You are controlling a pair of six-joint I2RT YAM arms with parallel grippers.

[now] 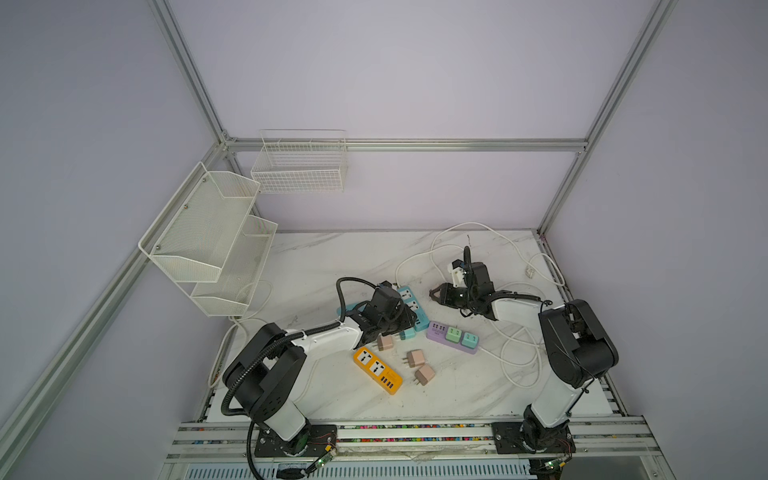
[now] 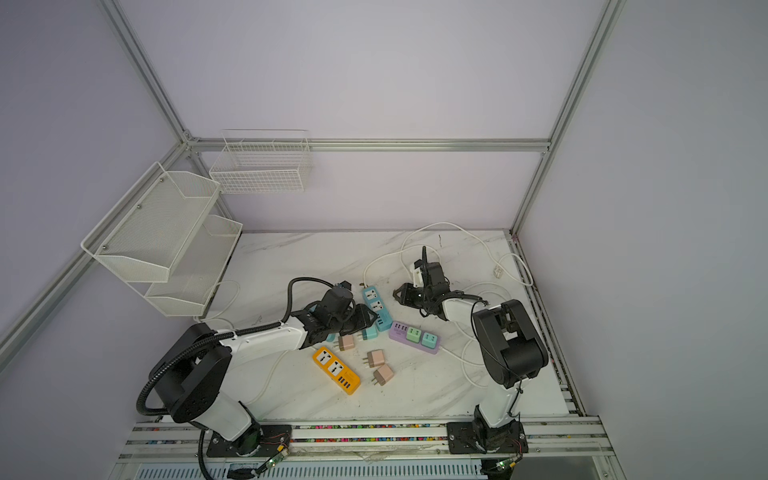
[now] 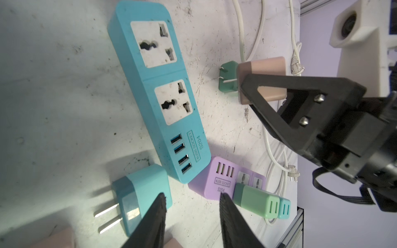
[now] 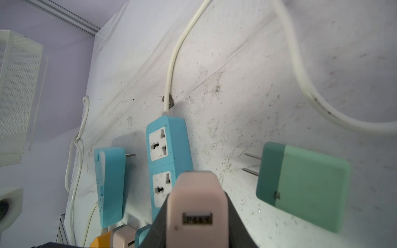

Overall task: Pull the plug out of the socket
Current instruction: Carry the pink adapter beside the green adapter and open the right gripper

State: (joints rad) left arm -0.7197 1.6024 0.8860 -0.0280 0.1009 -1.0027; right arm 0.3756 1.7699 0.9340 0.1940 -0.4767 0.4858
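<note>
Pink plug (image 4: 197, 186) in right claw (image 4: 198, 201), left claw (image 3: 191, 196) parted

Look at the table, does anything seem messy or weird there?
A bit messy: three pink plugs lie scattered, unplugged, by the orange power strip, and white cords loop in a tangle beside the right arm.

I saw the blue power strip (image 3: 159, 92) lying flat and face up, both of its white sockets empty. The blue plug (image 3: 144, 193) lay on its side just beside the strip's USB end, its two prongs bare and pointing away from it.
</note>
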